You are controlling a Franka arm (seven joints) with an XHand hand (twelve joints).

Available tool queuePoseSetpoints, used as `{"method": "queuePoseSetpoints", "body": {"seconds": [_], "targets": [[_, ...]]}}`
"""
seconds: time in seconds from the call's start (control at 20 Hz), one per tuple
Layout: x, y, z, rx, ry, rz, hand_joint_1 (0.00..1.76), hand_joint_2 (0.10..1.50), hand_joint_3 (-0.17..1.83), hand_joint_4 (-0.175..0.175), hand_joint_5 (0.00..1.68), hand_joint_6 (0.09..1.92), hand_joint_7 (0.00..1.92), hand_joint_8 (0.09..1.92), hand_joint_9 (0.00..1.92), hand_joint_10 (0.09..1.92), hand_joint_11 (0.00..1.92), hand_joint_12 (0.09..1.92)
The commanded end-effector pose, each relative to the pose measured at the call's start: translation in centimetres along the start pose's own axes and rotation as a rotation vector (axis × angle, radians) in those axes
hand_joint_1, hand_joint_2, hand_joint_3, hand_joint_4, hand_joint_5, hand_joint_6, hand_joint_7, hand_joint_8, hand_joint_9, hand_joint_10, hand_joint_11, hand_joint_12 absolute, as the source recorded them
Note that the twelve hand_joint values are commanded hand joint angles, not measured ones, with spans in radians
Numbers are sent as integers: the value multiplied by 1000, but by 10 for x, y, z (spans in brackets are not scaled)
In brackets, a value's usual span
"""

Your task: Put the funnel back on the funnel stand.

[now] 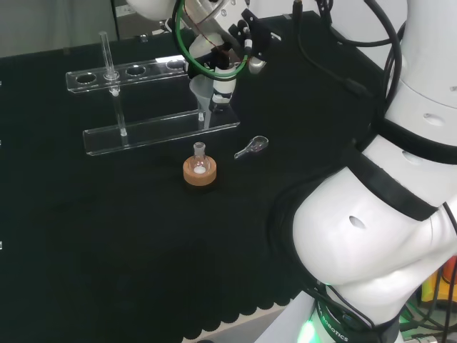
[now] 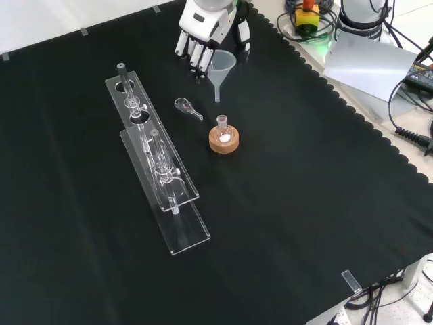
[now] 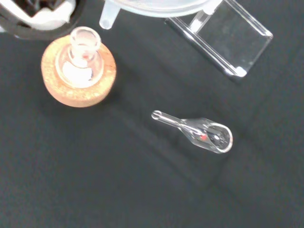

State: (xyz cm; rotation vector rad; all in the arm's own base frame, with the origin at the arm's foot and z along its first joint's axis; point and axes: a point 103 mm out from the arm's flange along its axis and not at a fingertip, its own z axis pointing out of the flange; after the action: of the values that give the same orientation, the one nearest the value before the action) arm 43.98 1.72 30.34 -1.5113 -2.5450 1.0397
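Funnel (image 2: 221, 66) upright in the hand's (image 2: 203, 35) curled fingers, above the cloth (image 2: 284, 223)

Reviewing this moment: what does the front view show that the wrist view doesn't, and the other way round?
Front view alone: the robot hand holding the funnel by its rim, lifted above the cloth, and the whole clear funnel stand with its row of holes, set apart from the funnel.

Wrist view alone: a close look down into the small flask, with white material in its bottom, and a red speck in the glass scoop.

Both: the flask on its cork ring, the scoop lying on the black cloth, the funnel's spout, and part of the stand.
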Motion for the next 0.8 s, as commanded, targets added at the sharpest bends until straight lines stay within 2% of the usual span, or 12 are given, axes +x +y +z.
{"method": "queuePoseSetpoints", "body": {"seconds": [0.05, 0.3, 0.4, 0.55, 0.8], "targets": [[-9, -10, -13, 30, -40, 39, 796, 640, 495, 22, 537, 637, 589, 643, 1009, 516, 514, 1272], [-20, -12, -17, 29, -25, 70, 795, 641, 497, 22, 537, 642, 588, 645, 1010, 516, 516, 1272], [-28, -12, -18, 53, -24, 97, 794, 641, 498, 22, 537, 644, 588, 645, 1011, 516, 517, 1272], [-43, -12, -19, 68, -37, 140, 792, 644, 501, 22, 546, 649, 595, 648, 1021, 520, 519, 1272], [-75, -11, -23, 66, 4, 189, 787, 650, 506, 23, 569, 661, 610, 654, 1030, 522, 522, 1271]]}}
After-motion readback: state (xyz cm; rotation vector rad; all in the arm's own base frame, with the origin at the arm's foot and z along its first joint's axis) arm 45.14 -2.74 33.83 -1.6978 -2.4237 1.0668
